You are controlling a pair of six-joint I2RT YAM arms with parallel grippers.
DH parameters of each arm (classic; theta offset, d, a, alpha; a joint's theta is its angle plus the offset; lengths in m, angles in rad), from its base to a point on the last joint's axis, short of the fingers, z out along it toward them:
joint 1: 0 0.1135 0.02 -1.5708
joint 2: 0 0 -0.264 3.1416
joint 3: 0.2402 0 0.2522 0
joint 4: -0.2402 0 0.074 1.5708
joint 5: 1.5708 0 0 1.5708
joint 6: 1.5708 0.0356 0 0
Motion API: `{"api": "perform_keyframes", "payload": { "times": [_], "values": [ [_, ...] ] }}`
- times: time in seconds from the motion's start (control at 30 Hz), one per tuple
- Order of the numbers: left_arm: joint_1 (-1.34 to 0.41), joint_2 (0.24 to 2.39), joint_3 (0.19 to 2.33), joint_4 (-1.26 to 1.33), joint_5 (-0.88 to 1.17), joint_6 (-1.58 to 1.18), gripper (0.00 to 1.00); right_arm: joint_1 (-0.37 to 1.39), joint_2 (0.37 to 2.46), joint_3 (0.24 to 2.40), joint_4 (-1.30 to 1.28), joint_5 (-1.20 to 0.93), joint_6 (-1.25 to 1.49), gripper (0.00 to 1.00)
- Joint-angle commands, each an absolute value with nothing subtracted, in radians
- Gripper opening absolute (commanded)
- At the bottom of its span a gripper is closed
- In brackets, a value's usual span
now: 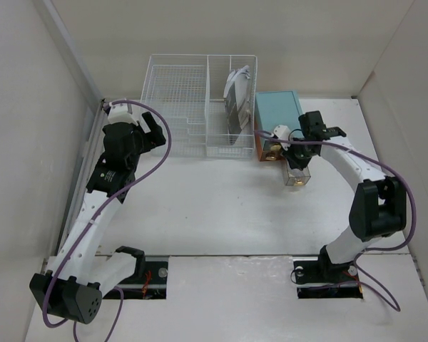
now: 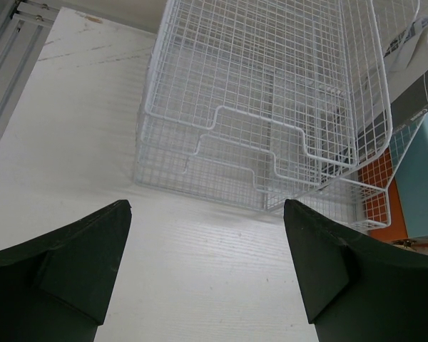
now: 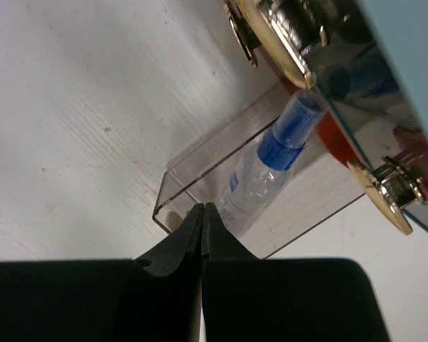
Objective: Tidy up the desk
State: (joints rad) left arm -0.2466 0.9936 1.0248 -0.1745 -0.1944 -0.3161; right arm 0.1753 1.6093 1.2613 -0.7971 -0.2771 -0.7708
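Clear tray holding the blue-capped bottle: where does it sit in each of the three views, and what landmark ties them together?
Top external: the clear tray is right of centre, just in front of the teal box.
Left wrist: not in it.
Right wrist: centre of frame, with the right gripper closed at its near wall.
Shared landmark: the teal box, at the right edge in left wrist and top right in right wrist.

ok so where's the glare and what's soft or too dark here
Top external: even soft light, faint shadows on the flat white desk, all sharp. Left wrist: the white wire basket organizer is crisp, the dark fingers of the open left gripper soft and underexposed. Right wrist: glare on the shiny gold round knob, reflections on the clear plastic box, the shut right gripper near black.
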Motion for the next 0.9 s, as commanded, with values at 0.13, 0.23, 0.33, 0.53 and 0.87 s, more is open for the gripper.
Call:
{"api": "perform_keyframes", "payload": {
  "times": [0.13, 0.23, 0.33, 0.53, 0.87],
  "values": [
    [-0.242, 0.979, 1.02, -0.127, -0.178, -0.305, 0.85, 0.144, 1.635, 1.249, -0.749, -0.19, -0.753, 0.0],
    [-0.242, 0.979, 1.02, -0.127, -0.178, -0.296, 0.85, 0.144, 1.644, 1.223, -0.761, -0.181, -0.787, 0.0],
    [-0.242, 0.979, 1.02, -0.127, -0.178, -0.296, 0.85, 0.144, 1.658, 1.213, -0.807, -0.19, -0.813, 0.0],
    [-0.242, 0.979, 1.02, -0.127, -0.178, -0.296, 0.85, 0.144, 1.64, 1.184, -0.914, -0.21, -0.9, 0.0],
    [-0.242, 0.979, 1.02, -0.127, -0.178, -0.296, 0.85, 0.144, 1.577, 1.173, -0.861, -0.207, -0.874, 0.02]
  ]
}}
